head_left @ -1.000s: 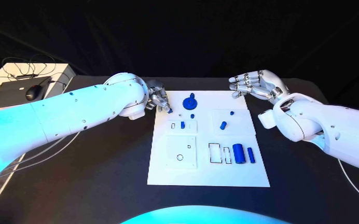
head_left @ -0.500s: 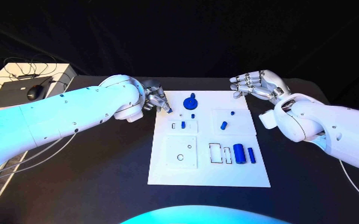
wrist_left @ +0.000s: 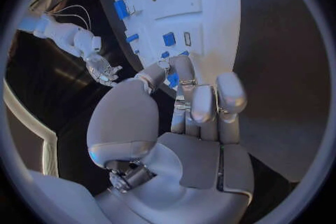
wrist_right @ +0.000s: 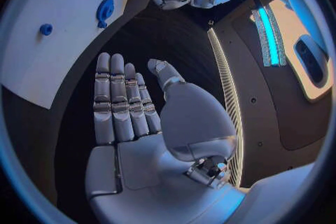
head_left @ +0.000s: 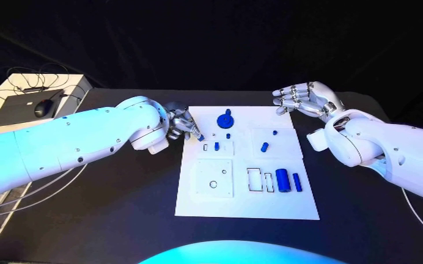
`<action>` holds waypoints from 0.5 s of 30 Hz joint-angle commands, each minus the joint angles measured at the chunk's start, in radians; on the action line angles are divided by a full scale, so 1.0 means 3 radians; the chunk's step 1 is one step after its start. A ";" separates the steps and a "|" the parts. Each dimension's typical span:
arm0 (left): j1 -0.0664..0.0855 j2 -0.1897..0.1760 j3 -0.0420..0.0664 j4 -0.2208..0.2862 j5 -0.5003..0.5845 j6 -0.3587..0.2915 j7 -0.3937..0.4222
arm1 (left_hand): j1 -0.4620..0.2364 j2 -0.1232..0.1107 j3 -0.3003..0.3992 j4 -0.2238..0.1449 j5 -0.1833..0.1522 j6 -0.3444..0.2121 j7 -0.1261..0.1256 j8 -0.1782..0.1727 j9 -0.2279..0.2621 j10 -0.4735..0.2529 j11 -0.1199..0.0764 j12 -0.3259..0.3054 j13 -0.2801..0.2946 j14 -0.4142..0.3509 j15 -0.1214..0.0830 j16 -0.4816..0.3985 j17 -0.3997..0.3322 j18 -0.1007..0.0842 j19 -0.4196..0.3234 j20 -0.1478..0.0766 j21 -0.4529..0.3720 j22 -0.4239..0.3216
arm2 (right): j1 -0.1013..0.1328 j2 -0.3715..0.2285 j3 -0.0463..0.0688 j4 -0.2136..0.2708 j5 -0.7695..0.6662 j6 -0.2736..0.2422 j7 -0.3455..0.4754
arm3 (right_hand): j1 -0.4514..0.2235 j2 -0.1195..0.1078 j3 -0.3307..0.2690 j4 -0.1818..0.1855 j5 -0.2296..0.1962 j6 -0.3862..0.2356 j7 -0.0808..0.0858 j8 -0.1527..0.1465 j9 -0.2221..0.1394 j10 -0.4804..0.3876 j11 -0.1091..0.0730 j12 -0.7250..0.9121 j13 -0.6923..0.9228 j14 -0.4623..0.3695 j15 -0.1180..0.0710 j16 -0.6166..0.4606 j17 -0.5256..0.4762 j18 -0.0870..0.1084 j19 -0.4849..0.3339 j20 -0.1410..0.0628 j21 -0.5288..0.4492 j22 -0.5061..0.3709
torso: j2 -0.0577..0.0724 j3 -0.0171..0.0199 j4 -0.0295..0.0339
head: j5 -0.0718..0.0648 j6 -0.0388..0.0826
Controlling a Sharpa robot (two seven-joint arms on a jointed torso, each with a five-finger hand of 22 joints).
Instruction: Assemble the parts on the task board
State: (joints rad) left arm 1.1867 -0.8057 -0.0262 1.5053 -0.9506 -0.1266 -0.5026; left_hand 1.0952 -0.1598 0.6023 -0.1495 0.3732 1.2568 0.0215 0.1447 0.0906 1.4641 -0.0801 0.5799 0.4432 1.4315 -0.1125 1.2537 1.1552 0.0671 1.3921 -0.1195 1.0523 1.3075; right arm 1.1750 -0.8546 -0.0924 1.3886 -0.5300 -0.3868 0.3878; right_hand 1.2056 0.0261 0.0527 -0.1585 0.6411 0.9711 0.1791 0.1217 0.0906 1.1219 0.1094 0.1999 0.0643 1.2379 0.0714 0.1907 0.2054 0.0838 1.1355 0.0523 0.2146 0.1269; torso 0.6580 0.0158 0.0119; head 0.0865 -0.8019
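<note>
Head view is showing the white task board [head_left: 247, 206] lying at the middle of the black desk [head_left: 106, 215], with the left hand [head_left: 183, 123] hovering at its ten o'clock corner, fingers curled and pinching a small blue part [head_left: 199, 135] at their tips. At two o'clock, the right hand [head_left: 302, 100] is hanging just off the board's corner, holding nothing, fingers extended side by side with the thumb apart. Other blue parts are sitting on the board, among them a round knob [head_left: 225, 119] at twelve o'clock and a cylinder [head_left: 282, 180] at four o'clock.
</note>
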 commanded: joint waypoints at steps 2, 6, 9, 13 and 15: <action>-0.0004 -0.0060 -0.0059 0.0095 0.0322 -0.0434 -0.0047 | -0.0034 -0.0002 0.0039 -0.0004 0.0020 0.0249 -0.0107 0.0102 0.0823 0.0141 -0.0027 -0.0018 0.0020 0.0017 -0.0005 0.0003 -0.0015 -0.0038 0.0029 0.0002 0.0028 0.0340 | 0.0001 0.0002 0.0001 -0.0021 -0.0009 -0.0003 0.0023 | 0.0006 -0.0016 0.0014 0.0012 0.0012 -0.0006 0.0021 -0.0017 -0.0005 0.0023 0.0009 -0.0019 -0.0005 0.0003 -0.0015 -0.0015 0.0000 -0.0048 -0.0013 0.0002 0.0020 0.0003 | -0.0022 0.0024 0.0004 | 0.0004 -0.0025; -0.0013 -0.0117 -0.0119 0.0172 0.0403 -0.0650 -0.0045 | -0.0047 -0.0010 0.0058 -0.0010 0.0024 0.0276 -0.0116 0.0095 0.0816 0.0147 -0.0035 -0.0005 0.0041 0.0020 -0.0011 0.0005 -0.0024 -0.0039 0.0043 -0.0001 0.0068 0.0349 | 0.0004 0.0013 0.0001 -0.0052 0.0005 -0.0009 0.0022 | 0.0006 -0.0016 0.0014 0.0012 0.0012 -0.0006 0.0021 -0.0017 -0.0005 0.0023 0.0009 -0.0019 -0.0005 0.0003 -0.0015 -0.0015 0.0000 -0.0048 -0.0013 0.0002 0.0020 0.0003 | -0.0033 0.0038 0.0002 | 0.0012 -0.0041; -0.0032 -0.0141 -0.0143 0.0210 0.0441 -0.0782 -0.0037 | -0.0053 -0.0014 0.0077 -0.0016 0.0027 0.0286 -0.0117 0.0090 0.0812 0.0149 -0.0038 -0.0003 0.0047 0.0018 -0.0015 -0.0003 -0.0042 -0.0038 0.0047 -0.0004 0.0082 0.0352 | 0.0006 0.0019 0.0001 -0.0071 0.0010 -0.0012 0.0023 | 0.0007 -0.0019 0.0018 0.0009 0.0014 -0.0003 0.0020 -0.0017 -0.0005 0.0027 0.0008 -0.0018 -0.0005 0.0006 -0.0017 -0.0014 -0.0001 -0.0048 -0.0011 0.0001 0.0022 0.0004 | -0.0038 0.0044 0.0003 | 0.0019 -0.0044; -0.0079 -0.0154 -0.0161 0.0254 0.0465 -0.0940 -0.0017 | -0.0060 -0.0021 0.0092 -0.0018 0.0030 0.0294 -0.0119 0.0087 0.0808 0.0149 -0.0040 0.0000 0.0050 0.0018 -0.0018 -0.0004 -0.0052 -0.0037 0.0049 -0.0005 0.0089 0.0352 | 0.0008 0.0026 0.0002 -0.0090 0.0015 -0.0016 0.0024 | 0.0007 -0.0019 0.0018 0.0009 0.0014 -0.0003 0.0020 -0.0017 -0.0005 0.0027 0.0008 -0.0018 -0.0005 0.0006 -0.0017 -0.0014 -0.0001 -0.0048 -0.0011 0.0001 0.0022 0.0004 | -0.0041 0.0043 0.0001 | 0.0013 -0.0050; -0.0107 -0.0151 -0.0166 0.0274 0.0457 -0.0996 -0.0004 | -0.0060 -0.0023 0.0096 -0.0019 0.0030 0.0295 -0.0119 0.0086 0.0807 0.0149 -0.0040 0.0000 0.0051 0.0016 -0.0020 -0.0007 -0.0059 -0.0036 0.0048 -0.0007 0.0089 0.0350 | 0.0010 0.0027 0.0002 -0.0093 0.0016 -0.0017 0.0024 | 0.0007 -0.0019 0.0018 0.0009 0.0014 -0.0003 0.0020 -0.0017 -0.0005 0.0027 0.0008 -0.0018 -0.0005 0.0006 -0.0017 -0.0014 -0.0001 -0.0048 -0.0011 0.0001 0.0022 0.0004 | -0.0039 0.0039 0.0001 | 0.0007 -0.0050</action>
State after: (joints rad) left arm 1.1589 -0.8522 -0.0753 1.5802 -0.8412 -0.3490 -0.5139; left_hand 1.0855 -0.1697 0.6268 -0.1557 0.3803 1.2638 0.0209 0.1447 0.0906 1.4670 -0.0877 0.5799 0.4573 1.4349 -0.1160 1.2536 1.1383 0.0673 1.3992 -0.1193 1.0758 1.3074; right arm 1.1769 -0.8476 -0.0925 1.3618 -0.5275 -0.3893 0.3877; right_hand 1.2056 0.0261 0.0527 -0.1585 0.6411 0.9712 0.1790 0.1217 0.0906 1.1253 0.1128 0.1999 0.0643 1.2379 0.0713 0.1907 0.2054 0.0838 1.1355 0.0523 0.2146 0.1268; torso 0.6467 0.0280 0.0126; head 0.0908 -0.8165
